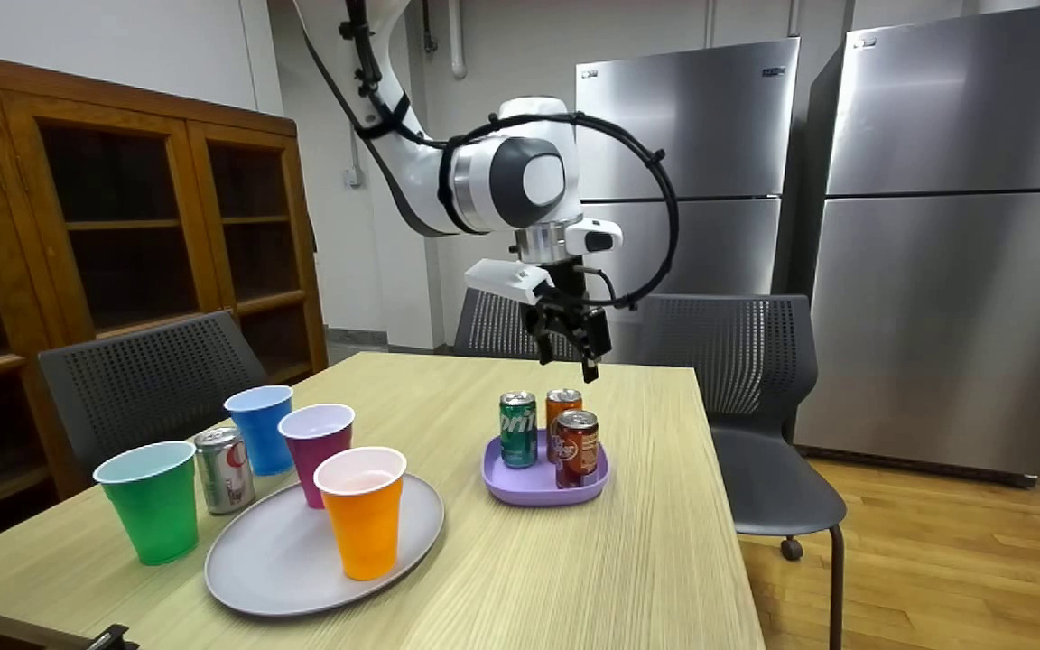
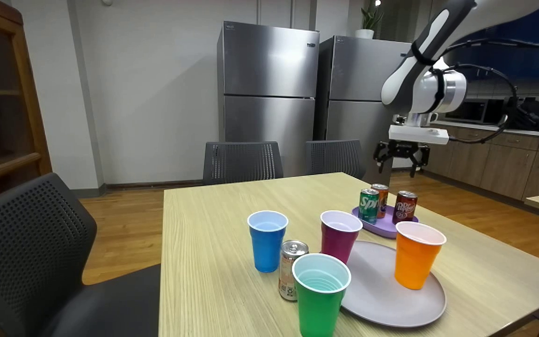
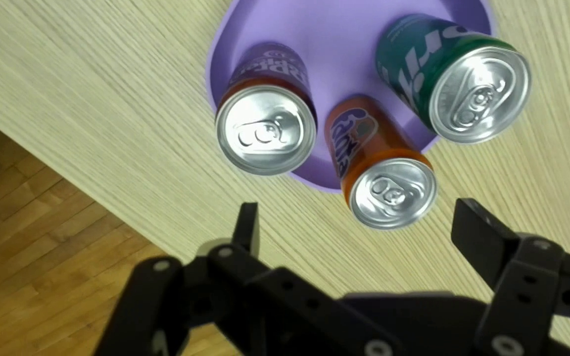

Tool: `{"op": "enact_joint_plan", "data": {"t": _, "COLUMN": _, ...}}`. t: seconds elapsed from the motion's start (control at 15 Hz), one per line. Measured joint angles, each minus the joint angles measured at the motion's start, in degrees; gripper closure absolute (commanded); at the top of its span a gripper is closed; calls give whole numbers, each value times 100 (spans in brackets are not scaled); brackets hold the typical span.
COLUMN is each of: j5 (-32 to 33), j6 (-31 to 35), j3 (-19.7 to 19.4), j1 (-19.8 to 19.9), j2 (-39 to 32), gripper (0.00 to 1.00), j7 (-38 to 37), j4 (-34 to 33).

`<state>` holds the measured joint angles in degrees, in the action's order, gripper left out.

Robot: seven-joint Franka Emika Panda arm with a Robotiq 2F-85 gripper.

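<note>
- Stainless-steel refrigerators (image 1: 682,135) stand behind a pale wooden table (image 1: 646,578) edged by dark chairs (image 1: 728,361).
- Above the table, a black gripper (image 2: 396,169) hangs with its jaws spread wide, gripping nothing, nearest an orange Fanta can (image 3: 364,133) below.
- The orange Fanta can stands upright on a purple tray (image 1: 538,493) alongside a green Sprite can (image 1: 518,431) and a dark red Dr Pepper can (image 2: 404,207).
- Near the tray, an orange cup (image 1: 362,524) rests on a gray plate (image 1: 258,573) with a maroon cup (image 1: 314,460) at its edge; a green cup (image 1: 154,510), a blue cup (image 1: 265,438) and a silver can (image 1: 225,469) stand close by.
</note>
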<state>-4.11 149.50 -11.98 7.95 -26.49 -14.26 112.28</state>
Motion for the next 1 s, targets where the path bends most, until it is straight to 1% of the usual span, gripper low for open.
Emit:
{"op": "enact_joint_plan", "data": {"t": 0.4, "j5": 1, "j6": -4, "j3": 229, "j1": -83, "j2": 408, "gripper": 0, "j7": 112, "j4": 25}}
{"op": "enact_joint_plan", "data": {"t": 1.0, "j5": 2, "j6": -19, "j3": 687, "j1": -567, "j2": 746, "gripper": 0, "j7": 156, "j4": 40}}
